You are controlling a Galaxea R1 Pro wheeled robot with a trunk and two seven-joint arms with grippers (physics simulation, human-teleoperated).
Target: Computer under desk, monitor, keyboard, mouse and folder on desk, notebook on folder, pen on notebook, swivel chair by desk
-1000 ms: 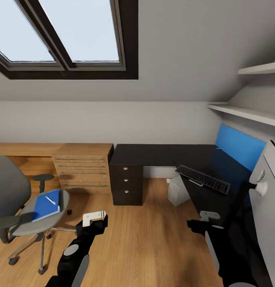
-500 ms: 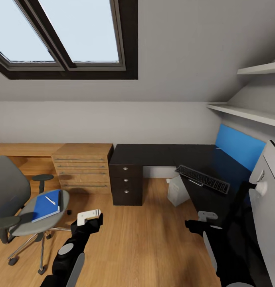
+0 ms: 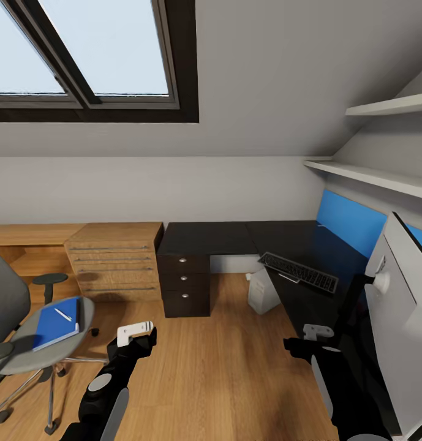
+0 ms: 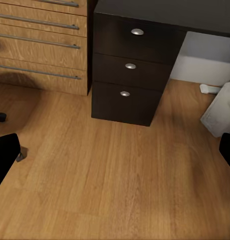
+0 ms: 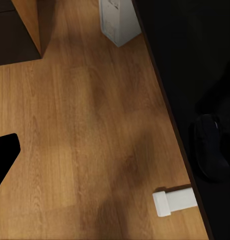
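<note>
The folder (image 3: 54, 323) with the pen (image 3: 63, 314) waits on the chair (image 3: 27, 343) at nine o'clock. The keyboard (image 3: 299, 273) already lies on the table (image 3: 235, 236). Both hands, left hand (image 3: 135, 334) and right hand (image 3: 315, 334), carry nothing; their grip I cannot tell.

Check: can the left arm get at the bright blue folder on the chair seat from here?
Probably not yet. The bright blue folder lies uncovered on the grey swivel chair with open floor between, but the left gripper hangs well short of it; the base likely must close in.

Blue folder (image 3: 53, 323), black desk (image 3: 235, 236)
</note>
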